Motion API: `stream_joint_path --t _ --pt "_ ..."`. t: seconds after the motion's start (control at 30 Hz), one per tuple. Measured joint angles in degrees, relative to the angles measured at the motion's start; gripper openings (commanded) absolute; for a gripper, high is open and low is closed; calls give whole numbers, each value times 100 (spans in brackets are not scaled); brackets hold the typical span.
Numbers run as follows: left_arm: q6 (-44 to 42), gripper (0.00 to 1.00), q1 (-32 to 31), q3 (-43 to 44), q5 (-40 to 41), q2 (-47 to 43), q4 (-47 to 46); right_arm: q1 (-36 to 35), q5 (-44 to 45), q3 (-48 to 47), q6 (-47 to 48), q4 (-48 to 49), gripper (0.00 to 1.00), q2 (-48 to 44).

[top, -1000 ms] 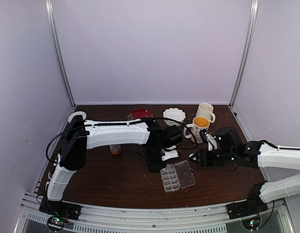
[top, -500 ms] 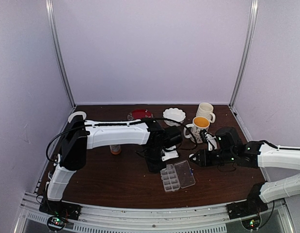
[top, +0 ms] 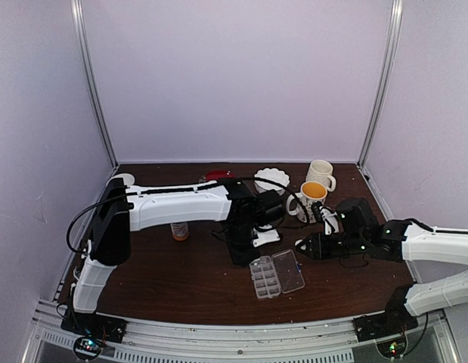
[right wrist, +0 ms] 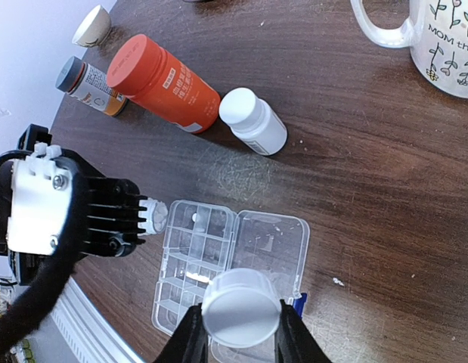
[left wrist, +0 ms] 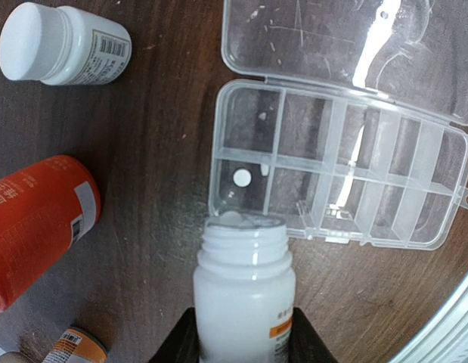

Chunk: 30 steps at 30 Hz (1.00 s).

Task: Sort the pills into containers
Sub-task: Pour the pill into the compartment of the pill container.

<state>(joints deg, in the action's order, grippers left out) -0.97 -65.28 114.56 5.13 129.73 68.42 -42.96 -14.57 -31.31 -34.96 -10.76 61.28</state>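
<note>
The clear pill box (left wrist: 385, 181) lies on the desk (left wrist: 158, 151) with its lid (left wrist: 354, 53) folded flat. An upright orange bottle (left wrist: 37, 219) and a small capped white bottle (left wrist: 63, 44) lie off one short end, and a grey-capped bottle (right wrist: 86, 85) and a mug (right wrist: 438, 38) stand farther away. The left hand (left wrist: 245, 344) pinches an open white bottle (left wrist: 243, 295) whose mouth is at the box's long wall, while the right hand (right wrist: 237, 333) pinches a white cap (right wrist: 241, 306) on the lid side, and bare desk lies open toward the near edge. The box's long axis runs crosswise to that bottle, and the few pills (left wrist: 242, 178) sit in the end compartments nearest its mouth.
</note>
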Motion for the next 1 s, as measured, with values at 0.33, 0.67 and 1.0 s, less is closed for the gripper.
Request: stream_joint_path --t 0.33,0.67,1.0 --pt "2 11 -9 -13 -37 -2 -15 15 -20 0 2 -2 9 2" --pt "7 11 -9 85 -39 70 63 24 -20 0 4 -9 9 2" --pt "7 12 -9 234 -33 212 170 24 -22 0 7 -13 9 2"
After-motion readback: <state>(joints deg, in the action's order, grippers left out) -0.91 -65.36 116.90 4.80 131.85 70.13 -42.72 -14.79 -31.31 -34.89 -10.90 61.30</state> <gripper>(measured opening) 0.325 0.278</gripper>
